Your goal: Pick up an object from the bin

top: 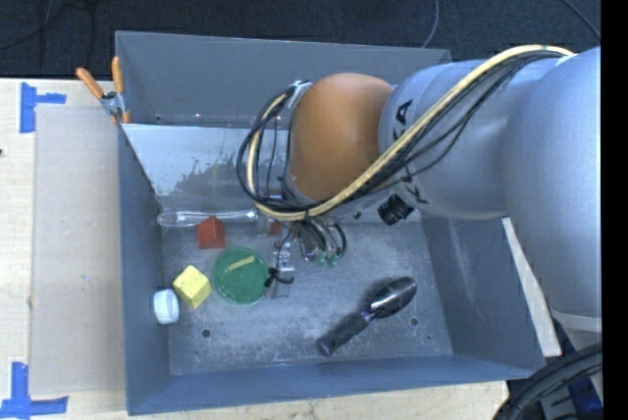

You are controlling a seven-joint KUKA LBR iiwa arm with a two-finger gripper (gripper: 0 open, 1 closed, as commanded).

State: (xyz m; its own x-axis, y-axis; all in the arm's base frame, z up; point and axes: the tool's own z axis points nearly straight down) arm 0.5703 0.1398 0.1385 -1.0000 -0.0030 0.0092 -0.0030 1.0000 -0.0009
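My gripper [286,259] hangs low over the middle of the bin, below the orange cover, and its tip comes down at the right edge of a flat green round lid [236,277]. A small red-brown block [209,233] lies just up and left of the lid. A clear plastic spoon-like piece [203,217] lies behind the block, along the foot of the back wall. To the left of the lid sits a yellow cube [192,286].
A white cap [166,307] lies in the front left corner. A dark handled tool with a shiny rounded head [370,313] lies slanted on the floor at the front right. The arm and its cables cover the right and back of the bin.
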